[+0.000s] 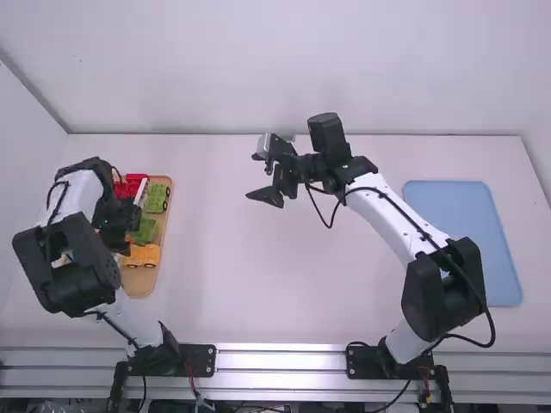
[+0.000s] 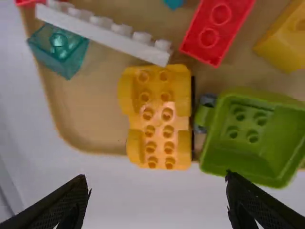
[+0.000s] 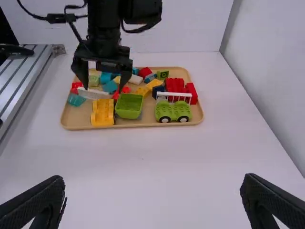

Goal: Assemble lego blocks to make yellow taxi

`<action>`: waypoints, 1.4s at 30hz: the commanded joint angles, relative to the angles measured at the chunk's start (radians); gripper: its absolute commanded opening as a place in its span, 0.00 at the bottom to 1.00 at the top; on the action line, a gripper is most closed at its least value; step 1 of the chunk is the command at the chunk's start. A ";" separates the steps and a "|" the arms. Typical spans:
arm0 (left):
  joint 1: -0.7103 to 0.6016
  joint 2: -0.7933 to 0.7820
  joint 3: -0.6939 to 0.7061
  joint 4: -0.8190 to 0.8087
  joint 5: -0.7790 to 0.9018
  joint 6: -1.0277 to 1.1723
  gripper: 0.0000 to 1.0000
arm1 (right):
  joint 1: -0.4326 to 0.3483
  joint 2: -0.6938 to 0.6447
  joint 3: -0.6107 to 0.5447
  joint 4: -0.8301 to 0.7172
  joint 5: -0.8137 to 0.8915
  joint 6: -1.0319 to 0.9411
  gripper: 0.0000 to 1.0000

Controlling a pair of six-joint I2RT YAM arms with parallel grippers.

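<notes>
My left gripper [image 2: 156,183] hung wide above the tray [image 2: 95,114] at the table's nine o'clock, where the yellow base [image 2: 159,119] lay, my right gripper [image 3: 154,183] wide too; a clean pick, I judged, needed squared fingers clear of the green bin [image 2: 248,143].

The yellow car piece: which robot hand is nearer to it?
Left. The left gripper is close by, above the wooden tray where the yellow car piece lies; the right gripper is farther off, over the table's middle.
</notes>
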 commanded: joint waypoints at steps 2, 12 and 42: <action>-0.021 0.000 -0.024 -0.052 -0.044 0.004 0.74 | 0.001 0.009 0.032 0.001 -0.003 0.001 0.99; -0.026 0.000 -0.096 -0.041 -0.052 0.004 0.70 | 0.001 0.009 0.032 -0.003 -0.002 0.002 0.98; -0.079 0.000 -0.252 0.241 -0.024 -0.028 0.78 | 0.001 0.009 0.032 -0.004 0.050 0.002 0.98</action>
